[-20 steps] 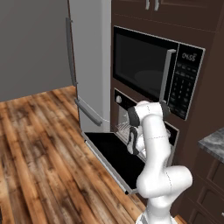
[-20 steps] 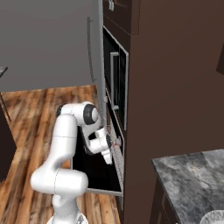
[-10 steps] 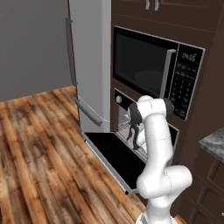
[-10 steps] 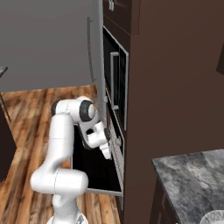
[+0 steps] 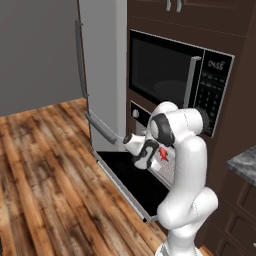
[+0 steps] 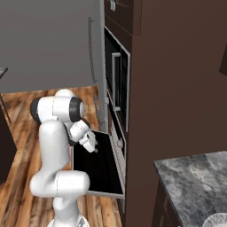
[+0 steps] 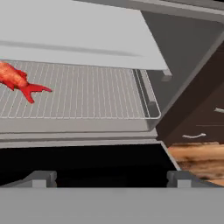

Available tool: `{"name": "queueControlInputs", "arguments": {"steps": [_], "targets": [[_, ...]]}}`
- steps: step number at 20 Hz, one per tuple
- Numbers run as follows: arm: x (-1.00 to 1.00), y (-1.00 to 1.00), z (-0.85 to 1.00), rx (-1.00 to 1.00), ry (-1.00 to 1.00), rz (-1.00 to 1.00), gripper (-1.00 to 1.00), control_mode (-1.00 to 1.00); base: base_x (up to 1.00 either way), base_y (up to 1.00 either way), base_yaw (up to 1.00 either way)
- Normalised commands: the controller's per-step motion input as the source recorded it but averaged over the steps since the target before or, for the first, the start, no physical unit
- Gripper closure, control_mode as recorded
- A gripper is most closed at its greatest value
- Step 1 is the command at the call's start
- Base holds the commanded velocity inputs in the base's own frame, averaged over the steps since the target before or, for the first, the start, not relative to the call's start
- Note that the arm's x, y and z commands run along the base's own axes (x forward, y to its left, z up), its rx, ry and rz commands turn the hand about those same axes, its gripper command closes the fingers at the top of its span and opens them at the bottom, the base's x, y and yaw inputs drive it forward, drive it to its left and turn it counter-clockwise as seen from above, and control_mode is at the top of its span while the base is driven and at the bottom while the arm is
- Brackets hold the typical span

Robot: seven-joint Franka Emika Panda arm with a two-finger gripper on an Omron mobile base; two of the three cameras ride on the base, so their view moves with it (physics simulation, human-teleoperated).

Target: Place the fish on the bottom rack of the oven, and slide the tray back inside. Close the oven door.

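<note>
The red-orange fish (image 7: pixel 16 78) lies on the silver wire bottom rack (image 7: pixel 92 92) at its left side in the hand view, tail toward the middle. From the left base view the fish (image 5: pixel 162 154) shows just behind my hand. The oven (image 5: pixel 136 114) stands open. Its black oven door (image 5: pixel 125 172) is folded down flat, seen also as the oven door (image 6: pixel 101 165) and as the oven door (image 7: pixel 87 161). My gripper (image 5: pixel 143 156) hovers above the door, in front of the rack, open and holding nothing. Gripper (image 6: pixel 91 144), gripper (image 7: pixel 111 178).
A black built-in microwave (image 5: pixel 170 75) sits above the oven. The tall grey fridge (image 5: pixel 100 70) stands left of it. A grey stone counter (image 6: pixel 195 190) is at the right. Wooden floor (image 5: pixel 45 175) spreads out left of the door.
My hand has drawn back a little from the oven mouth, out over the open door. The fish stays on the rack.
</note>
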Motion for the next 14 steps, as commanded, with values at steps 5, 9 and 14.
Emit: {"name": "queueControlInputs", "arguments": {"steps": [5,9,14], "targets": [[-0.48,0.68,1.0,-0.06,-0.23,0.0,-1.0,-1.0,0.0,0.0,0.0],[-0.63,0.66,1.0,-0.04,-0.17,0.0,-1.0,-1.0,0.0,0.0,0.0],[-0.62,0.45,1.0,0.0,-0.15,0.0,-1.0,-1.0,0.0,0.0,0.0]]}}
